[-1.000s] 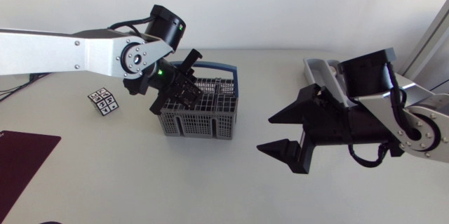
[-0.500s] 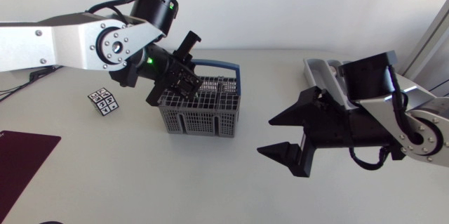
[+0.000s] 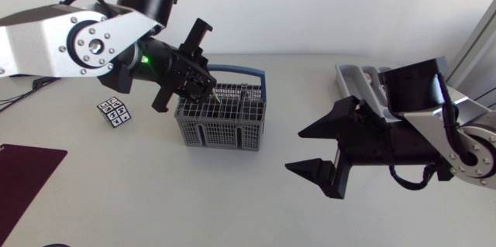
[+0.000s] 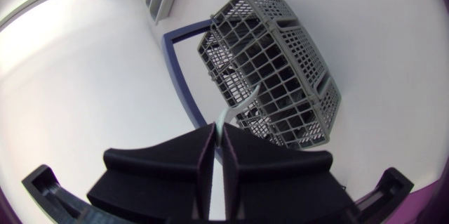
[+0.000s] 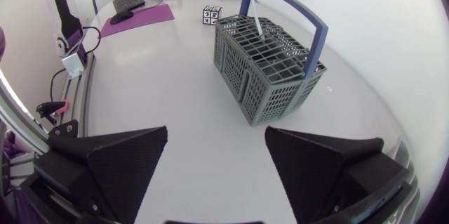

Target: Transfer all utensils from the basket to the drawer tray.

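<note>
Left gripper [image 4: 219, 136] is pressed together on a thin pale utensil [image 4: 226, 115], one finger on each side of its handle. I can't tell if it's a fork, a spoon or something else. The lower end of the utensil reaches down to the top grid of the basket [image 4: 280, 76]. In the right wrist view it shows as a pale strip [image 5: 254, 10] standing up out of the basket. I can't tell whether its tip is clear of the compartments.

The basket is right under that gripper, straight ahead of the fingers. It's grey mesh with a blue handle looping over it, and it stands upright on the white table [image 3: 232, 193]. Off to one side of the gripper and past the basket there's a little black and white patterned cube [image 3: 114, 111], and beyond the cube a dark purple mat [image 3: 23, 173].

Right gripper [image 3: 298, 150] is spread wide with nothing between the fingers. It hangs over bare table well apart from the basket, which sits ahead of its fingertips. The grey drawer tray [image 3: 356, 80] is behind this gripper, partly hidden by the arm.
</note>
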